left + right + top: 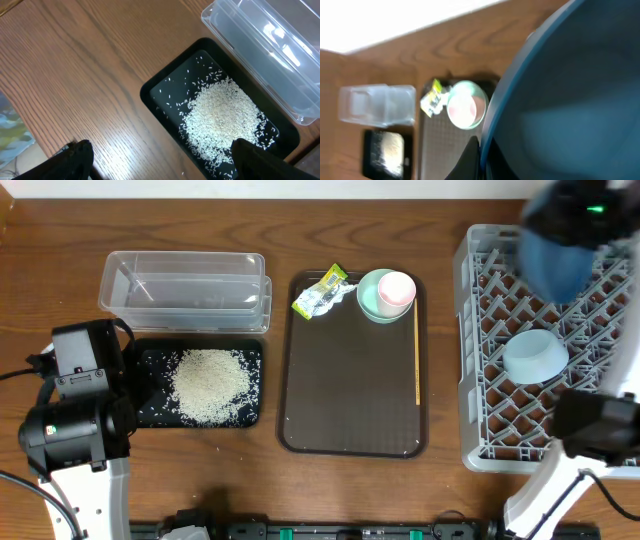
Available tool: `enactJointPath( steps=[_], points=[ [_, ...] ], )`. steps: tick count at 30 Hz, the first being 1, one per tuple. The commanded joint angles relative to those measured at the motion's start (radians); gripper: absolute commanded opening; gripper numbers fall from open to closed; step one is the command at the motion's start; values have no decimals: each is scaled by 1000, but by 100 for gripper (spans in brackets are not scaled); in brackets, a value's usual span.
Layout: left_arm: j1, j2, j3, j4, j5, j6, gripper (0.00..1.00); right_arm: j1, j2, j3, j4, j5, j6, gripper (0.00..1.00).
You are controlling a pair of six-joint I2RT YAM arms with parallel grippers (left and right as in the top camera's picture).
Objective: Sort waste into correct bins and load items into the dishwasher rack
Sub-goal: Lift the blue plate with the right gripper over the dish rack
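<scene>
Clamped by the rim in the right hand: the dark-blue plate, smeared by blur in the overhead view, up over the far end of the dishwasher rack. Fills over half the right wrist view, cut off at top, right and bottom. Both dark fingers visible, one on each side of the rim.

Down in the rack: the light-blue bowl, too pale and soft-edged to tell which way up. Near corner of the rack covered by the right arm.

At the far end of the brown serving tray: the snack wrapper with crumpled white paper, just beside the mint-green bowl. Sitting in that bowl, the pink cup. Along the tray's right edge, the chopstick.

Left hand spread wide, gripping nothing. Just the two fingertips in frame, at the bottom edge, above the wooden desk and the near end of the black tray. Heaped in that tray, the rice, with stray grains around. From overhead, left end of the tray hidden under the left arm. Right alongside, the clear tub, cut off at the frame's right.
</scene>
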Motion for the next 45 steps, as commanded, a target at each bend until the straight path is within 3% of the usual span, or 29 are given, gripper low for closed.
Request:
enactJointPath(
  steps=[1, 7, 16, 25, 31, 43, 45],
  points=[
    [4, 4, 2, -4, -6, 2, 90, -112, -31, -44, 19, -329, -122, 1],
    [4, 4, 2, -4, -6, 2, 91, -267, -31, -211, 98, -618, -254, 1],
    [5, 4, 2, -4, -6, 2, 90, -364, -31, -475, 350, -880, -253, 1],
    [5, 4, 2, -4, -6, 2, 90, -428, -31, -523, 298, -658, -196, 1],
    [4, 4, 2, -4, -6, 2, 90, -462, -32, -523, 245, -613, -196, 2],
    [4, 4, 2, -4, -6, 2, 90, -573, -153, -519, 202, -162, 0, 21],
    [5, 4, 2, -4, -6, 2, 91, -597, -191, -519, 198, -104, 29, 30]
  ],
)
